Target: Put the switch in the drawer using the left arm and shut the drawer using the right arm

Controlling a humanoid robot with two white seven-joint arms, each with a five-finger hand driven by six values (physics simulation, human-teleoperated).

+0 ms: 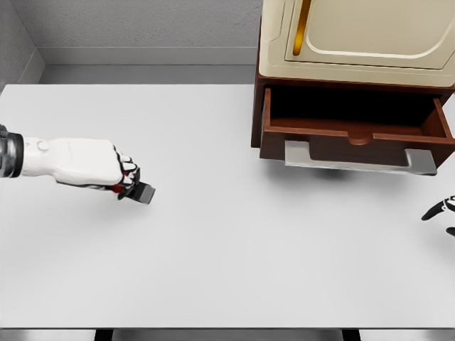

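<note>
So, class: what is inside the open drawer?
Nothing shows inside the drawer: only dark interior. Its front panel hides the floor's near part. The switch is in the left hand.

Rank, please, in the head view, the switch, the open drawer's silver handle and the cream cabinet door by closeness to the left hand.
1. The switch: dark, held in the left hand's fingers at the table's left.
2. The drawer handle: silver bar on the open drawer front, right of centre.
3. The cabinet door: cream, above the drawer, upper right.
</note>
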